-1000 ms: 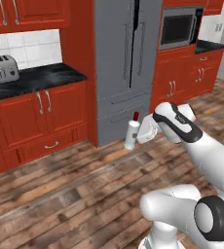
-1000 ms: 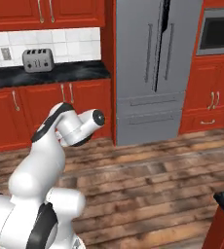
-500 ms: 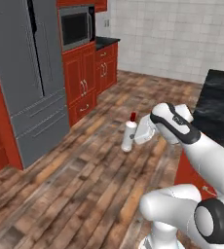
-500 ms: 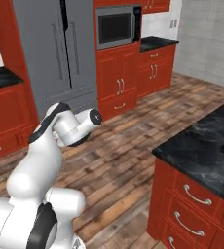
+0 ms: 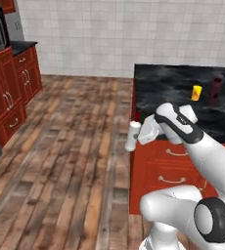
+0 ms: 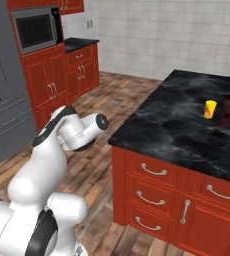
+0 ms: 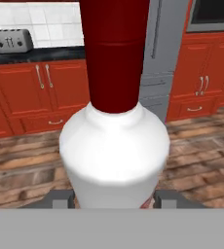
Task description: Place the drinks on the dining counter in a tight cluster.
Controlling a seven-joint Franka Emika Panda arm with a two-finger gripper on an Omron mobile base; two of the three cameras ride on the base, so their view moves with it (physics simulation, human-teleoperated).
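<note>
The dining counter (image 5: 183, 93) already carries a yellow can (image 5: 196, 93) and a maroon bottle (image 5: 215, 90), close together toward its far edge. The gripper (image 5: 140, 133), clamped on the white red-capped bottle (image 5: 132, 135), holds it in the air just off the counter's near corner, mid-carry. Next, I judge, it must reach across and set the bottle beside those two.

White bottle (image 7: 115, 155) w/ red cap (image 7: 114, 53) sits front & centre, body clamped btwn the two finger tips (image 7: 61, 198) of the gripper (image 7: 115, 199). Behind bottle: red cabinets (image 7: 33, 92), wood floor (image 7: 21, 170). Toaster (image 7: 10, 41) upper left of bottle on dark worktop; grey fridge (image 7: 160, 63) just right of cap.
</note>
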